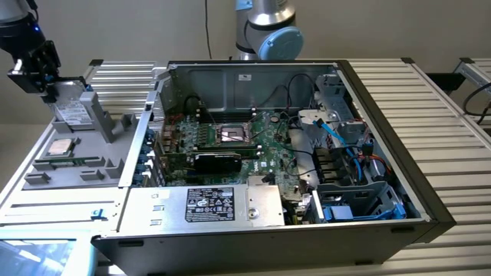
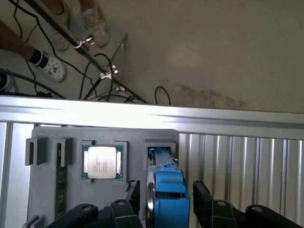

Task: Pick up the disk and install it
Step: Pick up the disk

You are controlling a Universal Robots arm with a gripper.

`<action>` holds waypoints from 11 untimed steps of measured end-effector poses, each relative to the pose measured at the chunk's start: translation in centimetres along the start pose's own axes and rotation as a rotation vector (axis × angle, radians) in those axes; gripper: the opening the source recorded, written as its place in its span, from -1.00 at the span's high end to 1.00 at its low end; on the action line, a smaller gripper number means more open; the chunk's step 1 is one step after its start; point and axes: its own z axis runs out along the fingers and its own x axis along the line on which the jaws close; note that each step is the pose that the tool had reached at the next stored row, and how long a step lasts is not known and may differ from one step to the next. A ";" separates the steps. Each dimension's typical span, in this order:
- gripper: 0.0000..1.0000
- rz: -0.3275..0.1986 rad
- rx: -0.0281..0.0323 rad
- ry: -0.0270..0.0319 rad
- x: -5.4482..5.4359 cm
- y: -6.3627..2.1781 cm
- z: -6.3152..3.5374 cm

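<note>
The disk [image 1: 71, 113] stands on edge in a slot of the grey parts tray [image 1: 77, 167] at the exterior view's left, its labelled silver face showing. In the wrist view its blue carrier frame [image 2: 168, 190] sits between my two black fingers [image 2: 134, 194], with a small gap on each side. My gripper [image 2: 168, 204] is open and straddles the top of the disk without clamping it. From outside, the gripper [image 1: 48, 92] hangs just over the disk's upper end. The open computer case [image 1: 399, 172] lies to the exterior view's right.
A square silver CPU chip [image 1: 60, 148] [image 2: 102, 161] lies in the same tray beside the disk. The case holds a motherboard [image 1: 230, 138], blue cables [image 1: 337, 138] and a labelled power-supply box [image 1: 207, 204]. A person's shoes [image 2: 47, 66] and cables lie on the floor past the table's edge.
</note>
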 end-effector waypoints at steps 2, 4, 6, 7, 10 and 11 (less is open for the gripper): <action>-0.15 0.000 -0.0002 0.0000 0.0 0.00 0.03; -0.10 0.000 -0.0002 0.0000 0.0 0.00 0.06; 0.03 0.000 -0.0005 0.0000 0.0 -0.01 0.08; 0.15 0.000 -0.0005 -0.0001 0.0 -0.01 0.08; 0.22 0.000 -0.0006 0.0000 0.0 -0.01 0.09; 0.22 0.000 -0.0006 0.0000 0.0 -0.01 0.09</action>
